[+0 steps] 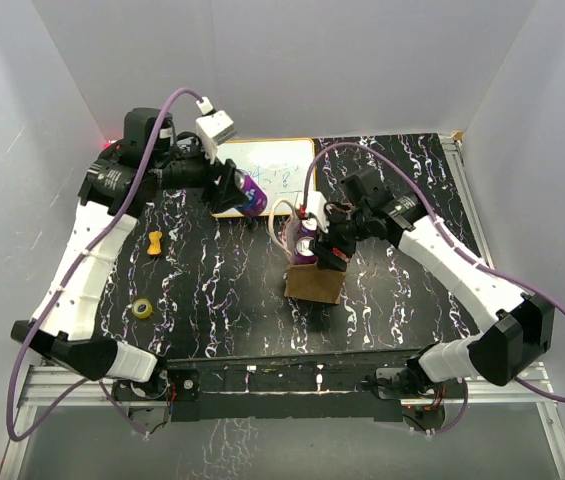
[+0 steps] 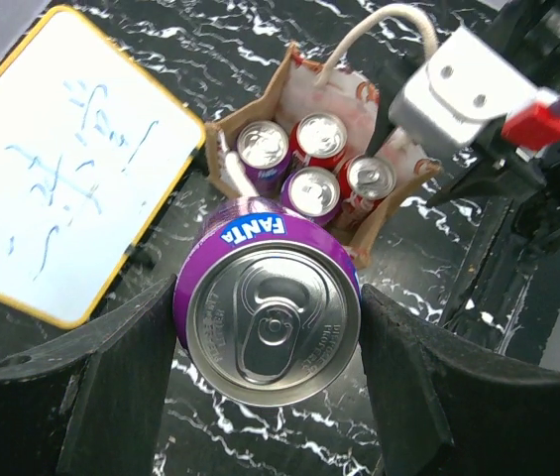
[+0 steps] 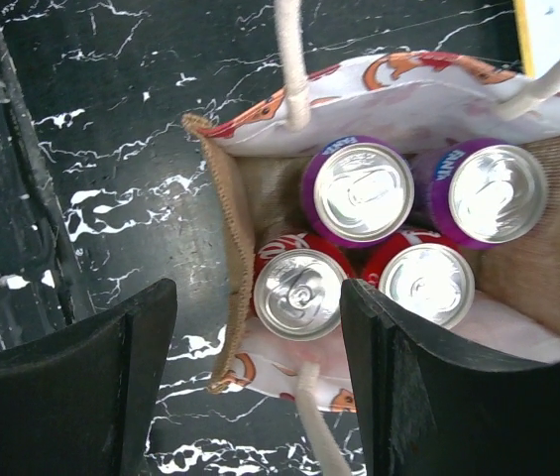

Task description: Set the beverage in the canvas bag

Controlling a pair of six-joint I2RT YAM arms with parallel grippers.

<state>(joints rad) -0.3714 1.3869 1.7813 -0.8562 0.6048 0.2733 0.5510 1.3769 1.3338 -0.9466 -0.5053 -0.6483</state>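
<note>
Desk point(image 1: 212, 310) of black stone pattern carries everything. Largest on it is the whiteboard point(image 1: 272, 170), lying flat against the far edge near the middle, blue scribbles on its face. Next comes the canvas bag point(image 1: 314, 287), standing upright around the middle of the desk, well apart from every edge, mouth open (cream handles flopped outward). Four cans stand packed inside it: two purple cans point(image 3: 364, 190) on the whiteboard side and two red cans point(image 3: 299, 293) beside them.

Right gripper point(image 3: 258, 288) hangs just above the bag's mouth, its fingers spread apart and gripping nothing; one wall of the bag and a red can show in the gap below.

Left gripper point(image 1: 245, 192) is clamped on the beverage point(image 2: 273, 327), a purple Fanta can, pads pressed to both of its sides. The can is up in the air over the whiteboard's near left corner, outside the bag.

Near the desk's left edge lie a yellow tape roll point(image 1: 142, 308) and, farther back, a small orange object point(image 1: 155, 241).
</note>
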